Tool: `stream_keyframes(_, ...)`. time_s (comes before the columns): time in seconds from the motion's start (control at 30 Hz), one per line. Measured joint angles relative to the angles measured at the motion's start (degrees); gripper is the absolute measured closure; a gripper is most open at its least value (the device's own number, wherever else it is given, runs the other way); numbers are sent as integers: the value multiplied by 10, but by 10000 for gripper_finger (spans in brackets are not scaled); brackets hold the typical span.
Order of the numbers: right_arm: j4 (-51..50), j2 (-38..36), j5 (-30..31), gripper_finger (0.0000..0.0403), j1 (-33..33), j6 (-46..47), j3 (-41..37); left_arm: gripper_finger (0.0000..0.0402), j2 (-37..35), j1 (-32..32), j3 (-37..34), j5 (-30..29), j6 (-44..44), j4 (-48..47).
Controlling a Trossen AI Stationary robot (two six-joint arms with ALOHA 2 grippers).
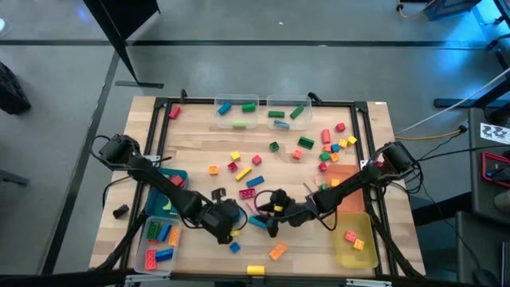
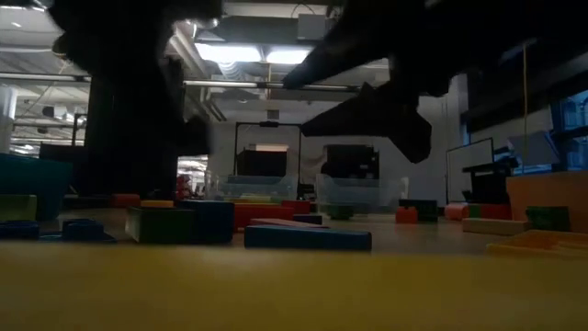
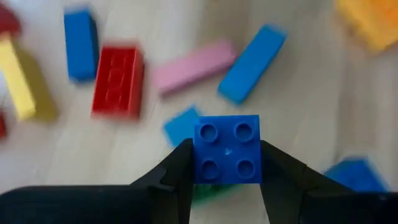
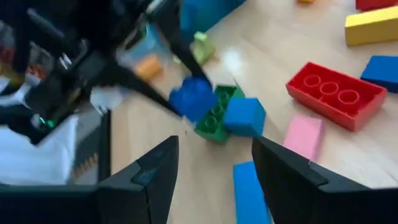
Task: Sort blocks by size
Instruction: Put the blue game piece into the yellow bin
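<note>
Blocks (image 1: 331, 143) lie scattered over the wooden table (image 1: 199, 135), thickest at its middle and right, with some already dropped in the clear bins (image 1: 237, 119) at the far edge. They are hard, glossy plastic with rounded studs, so they slide easily on smooth wood. The long red brick (image 3: 118, 79) and pink bar (image 3: 194, 66) lie flat beside the work. The left gripper (image 3: 225, 167) pinches a small square blue four-stud block (image 3: 227, 149) by its smooth sides, directly above a green block (image 4: 216, 117). Such a shallow pinch could let the block twist or drop. The right gripper (image 4: 214, 168) hovers just beside with fingers parted and empty, and the two arms risk colliding.
</note>
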Motion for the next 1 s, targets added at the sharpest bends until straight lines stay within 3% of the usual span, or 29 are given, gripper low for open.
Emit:
stream_keyframes(0.33,98,0,-92,198,-30,42,0,270,0,2,0,-70,153,135)
stream_keyframes(0.77,76,0,-151,198,-32,127,0,270,0,7,0,-96,168,158)
stream_keyframes(1.0,80,0,-131,198,-32,127,0,268,0,7,0,-94,172,171)
